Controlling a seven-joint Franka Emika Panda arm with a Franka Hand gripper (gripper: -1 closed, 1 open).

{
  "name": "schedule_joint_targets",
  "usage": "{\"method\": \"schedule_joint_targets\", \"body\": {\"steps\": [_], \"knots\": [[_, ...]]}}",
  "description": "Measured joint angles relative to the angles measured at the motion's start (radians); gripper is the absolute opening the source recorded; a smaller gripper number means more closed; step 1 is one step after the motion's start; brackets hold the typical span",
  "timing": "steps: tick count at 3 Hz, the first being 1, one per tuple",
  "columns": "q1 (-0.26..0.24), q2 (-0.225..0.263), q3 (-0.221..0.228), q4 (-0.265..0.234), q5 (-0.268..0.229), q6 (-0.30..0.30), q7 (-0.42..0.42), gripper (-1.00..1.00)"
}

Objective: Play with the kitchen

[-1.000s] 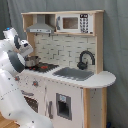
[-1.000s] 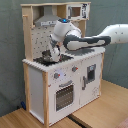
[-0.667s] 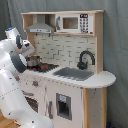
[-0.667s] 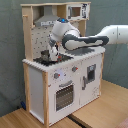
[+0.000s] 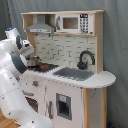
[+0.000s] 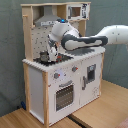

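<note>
Standing on a wooden surface (image 6: 105, 107), the kitchen (image 6: 65, 80) fills both exterior views, white below and light wood above. In the second exterior view the arm (image 6: 95, 39) reaches in from the second exterior view's right, passes in front of the tile-patterned back (image 6: 37, 42) and bends down under the grey hood (image 6: 47, 21). Its claw (image 6: 51, 54) hangs just above the black stovetop (image 6: 56, 59), near a small metal pot (image 6: 45, 56) that sits on that stovetop. Whether the claw is wide, narrow or holding something cannot be told.

In the first exterior view the arm (image 5: 12, 75) stands at the first exterior view's left, and the claw is visible at its end. The pot (image 5: 34, 62) and stovetop (image 5: 46, 66) lie just beside the arm, while the sink (image 5: 75, 73) and black faucet (image 5: 85, 59) are farther along the worktop (image 5: 102, 78), well apart from it. The oven door (image 6: 64, 95) is below the stovetop.
</note>
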Motion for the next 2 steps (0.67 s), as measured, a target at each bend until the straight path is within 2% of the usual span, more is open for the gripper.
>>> {"method": "schedule_joint_targets", "body": {"steps": [1, 2], "knots": [[-0.005, 0.000, -0.020, 0.069, -0.010, -0.028, -0.022, 1.00], [-0.005, 0.000, -0.031, 0.121, -0.093, -0.054, -0.054, 1.00]]}}
